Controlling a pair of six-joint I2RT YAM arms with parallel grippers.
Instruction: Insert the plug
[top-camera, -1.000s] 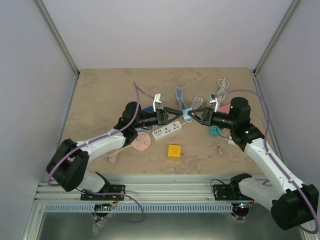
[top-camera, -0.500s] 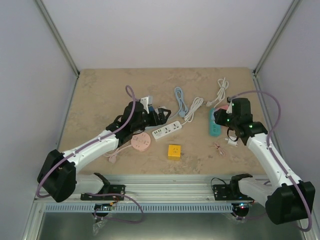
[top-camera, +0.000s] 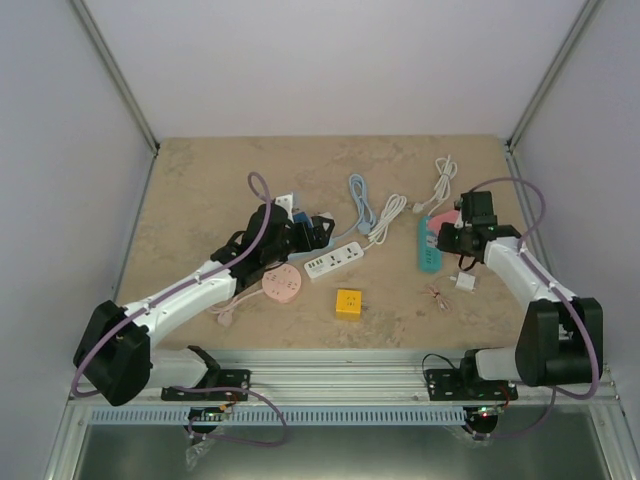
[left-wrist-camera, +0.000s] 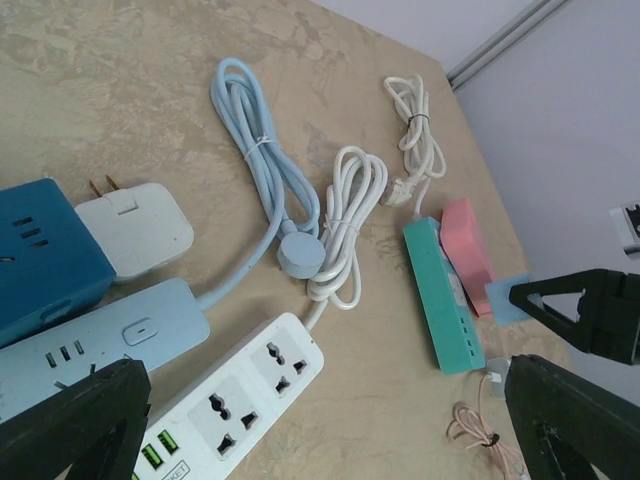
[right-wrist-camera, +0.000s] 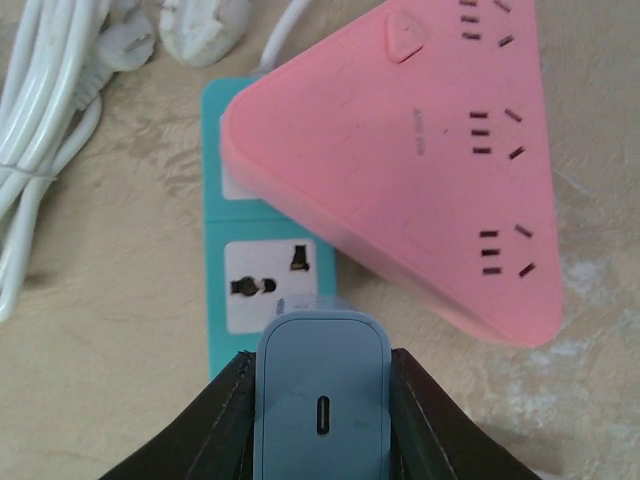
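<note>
While the right gripper (right-wrist-camera: 322, 365) hangs nose-down over the teal power strip (right-wrist-camera: 250, 220), its jaws clamp a blue-grey USB-C charger plug (right-wrist-camera: 322, 420); jaws of the left gripper (left-wrist-camera: 320, 420) gape wide, empty.

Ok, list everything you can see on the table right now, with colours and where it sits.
power strips: 5; white strip centre, light blue strip beside it, teal strip right, pink strip overlapping it, round pink strip left
dark blue cube: 1, by the light blue strip
cables: 5; light blue cable, white cable, back white cable, thin pink cable, round pink strip's pink cable
white adapters: 2; pronged adapter by the dark blue cube, small adapter front right
yellow cube: 1, front centre
charger: 1, blue-grey, gripped over the teal strip
left gripper: black, open
right gripper: black, shut on charger
</note>
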